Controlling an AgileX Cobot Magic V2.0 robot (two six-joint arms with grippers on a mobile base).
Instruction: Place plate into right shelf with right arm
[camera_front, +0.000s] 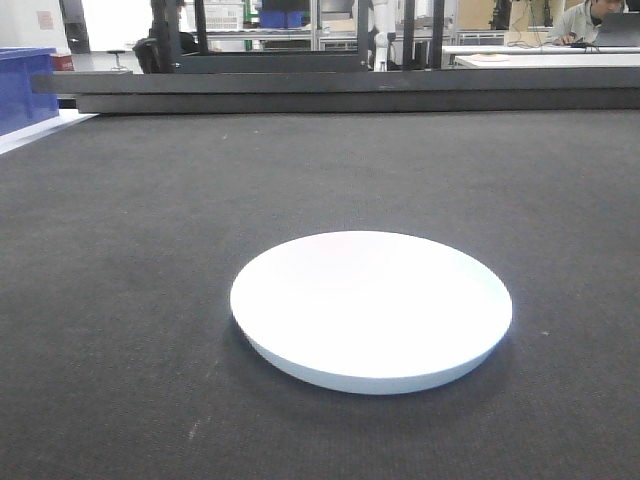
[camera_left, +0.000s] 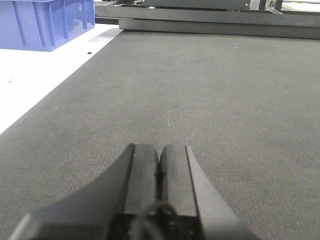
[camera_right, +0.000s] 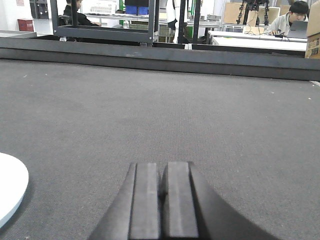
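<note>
Rim grip suits the glossy round white plate (camera_front: 370, 305), stiff, slick, probably breakable; the black right gripper (camera_right: 162, 172) sits pressed together.

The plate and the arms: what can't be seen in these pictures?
Plate: in the right wrist view, cut by the left edge; only a sliver shows.
Right arm: only its shut jaws show; the rest is behind the camera.
Left arm: likewise, left wrist view.
Blue bin: front view, cut by the left edge; contents hidden.
Right shelf: no view plainly shows it.
</note>
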